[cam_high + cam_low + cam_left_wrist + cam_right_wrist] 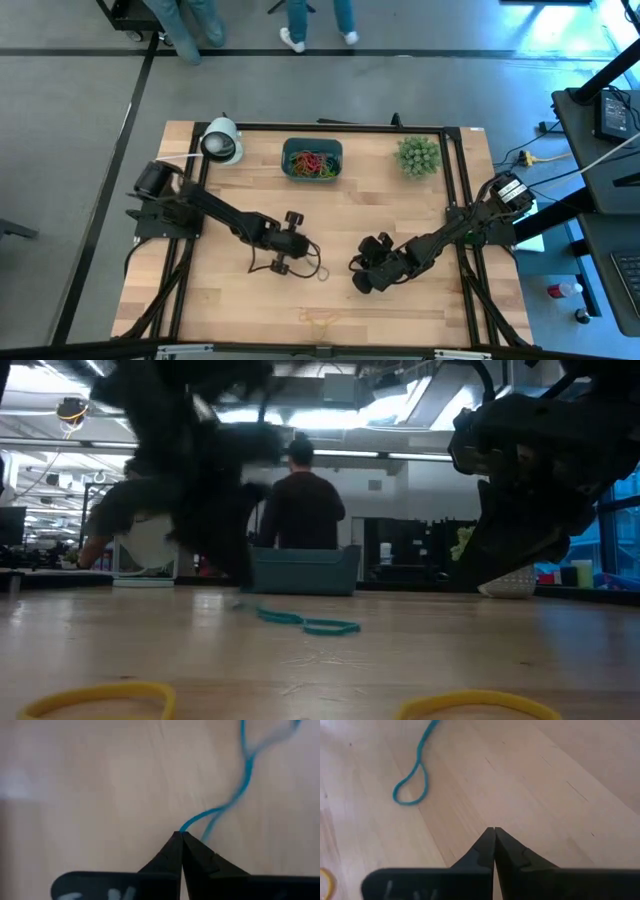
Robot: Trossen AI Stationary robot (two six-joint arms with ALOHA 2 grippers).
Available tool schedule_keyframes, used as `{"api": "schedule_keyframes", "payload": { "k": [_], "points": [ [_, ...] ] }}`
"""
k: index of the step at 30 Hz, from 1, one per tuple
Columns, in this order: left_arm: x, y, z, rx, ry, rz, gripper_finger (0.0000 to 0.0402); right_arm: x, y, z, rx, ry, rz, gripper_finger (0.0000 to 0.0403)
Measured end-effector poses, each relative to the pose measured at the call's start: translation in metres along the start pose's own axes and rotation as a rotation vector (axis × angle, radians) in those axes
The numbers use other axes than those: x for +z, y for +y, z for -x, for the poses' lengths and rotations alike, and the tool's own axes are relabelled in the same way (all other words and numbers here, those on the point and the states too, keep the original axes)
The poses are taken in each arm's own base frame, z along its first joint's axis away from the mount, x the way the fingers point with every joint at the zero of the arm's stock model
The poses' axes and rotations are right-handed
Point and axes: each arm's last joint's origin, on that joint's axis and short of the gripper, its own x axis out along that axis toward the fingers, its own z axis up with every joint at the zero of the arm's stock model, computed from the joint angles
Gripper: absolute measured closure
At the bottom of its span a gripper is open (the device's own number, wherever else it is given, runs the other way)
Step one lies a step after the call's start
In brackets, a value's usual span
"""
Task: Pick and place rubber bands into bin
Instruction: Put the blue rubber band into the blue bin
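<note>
Rubber bands: we see one blue band [243, 775] on the worktop [230, 300], well short of the bin [312, 160] on its near side, between the two arms. Left end effector [181, 836] is down on it, tips closed together with the band's end pinched right at the tip. The rest trails away in a loose twist, lying flat on the wood. Two yellow bands [95, 698] sit nearer the front edge, farther from the bin again. The bin already holds a mixed heap of colours.

Handling, as we judge it: near-weightless, floppy, a bit grippy. It won't hold shape, will dangle and swing on the lift, and may stretch or snap back if it drags. A tip pinch on a single strand is thin; taking it where the strands cross in the twist would be safer. Watch for slip-out on the way to the bin.

Pose: left arm reaches diagonally away from the bin towards mid-worktop, wrist pitched down steeply, tips at the wood. Right arm mirrors it from the other side, right end effector [494, 829] closed on nothing, hovering low over bare wood with the same blue band's loop just ahead of it.
</note>
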Motion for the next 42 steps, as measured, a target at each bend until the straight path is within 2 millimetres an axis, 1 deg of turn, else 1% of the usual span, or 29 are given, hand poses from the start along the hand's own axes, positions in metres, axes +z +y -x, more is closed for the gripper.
{"api": "schedule_keyframes", "payload": {
  "k": [2, 5, 11, 14, 17, 20, 23, 26, 29, 32, 37, 42],
  "points": [
    [0.007, 0.007, 0.015, 0.014, -0.056, 0.01, 0.0401, 0.0, 0.0, 0.0, 0.0, 0.0, 0.0, 0.0389],
    [0.008, 0.018, 0.034, 0.025, -0.092, 0.028, 0.04, 0.0, 0.0, 0.0, -0.001, 0.001, 0.001, 0.0392],
    [0.01, 0.055, 0.076, 0.11, -0.203, 0.088, 0.04, 0.0, 0.0, 0.0, -0.003, 0.002, 0.002, 0.0397],
    [0.007, 0.08, 0.093, 0.181, -0.252, 0.113, 0.0401, 0.0, 0.0, 0.0, -0.002, 0.001, 0.001, 0.0392],
    [0.001, 0.109, 0.105, 0.27, -0.293, 0.163, 0.04, 0.0, 0.0, 0.0, -0.002, 0.0, 0.0, 0.0389],
    [-0.007, 0.139, 0.113, 0.358, -0.319, 0.219, 0.0401, 0.0, 0.0, 0.0, -0.002, 0.0, 0.0, 0.039],
    [-0.016, 0.167, 0.115, 0.442, -0.332, 0.279, 0.04, 0.0, 0.0, 0.0, -0.001, 0.0, 0.002, 0.0395],
    [-0.029, 0.194, 0.112, 0.503, -0.317, 0.352, 0.0401, 0.0, 0.0, 0.0, -0.001, 0.0, 0.003, 0.0397],
    [-0.045, 0.212, 0.1, 0.453, -0.274, 0.414, 0.04, 0.0, 0.0, 0.0, -0.001, 0.0, 0.003, 0.0392],
    [-0.057, 0.224, 0.083, 0.384, -0.233, 0.46, 0.04, 0.0, 0.0, 0.0, -0.002, 0.0, 0.004, 0.0388],
    [-0.069, 0.235, 0.043, 0.345, -0.158, 0.501, 0.0399, 0.0, 0.0, 0.0, -0.001, 0.0, 0.004, 0.0387],
    [-0.077, 0.234, 0.006, 0.29, -0.077, 0.498, 0.0397, 0.0, 0.0, 0.0, -0.001, 0.0, 0.004, 0.0387]
  ]
}}
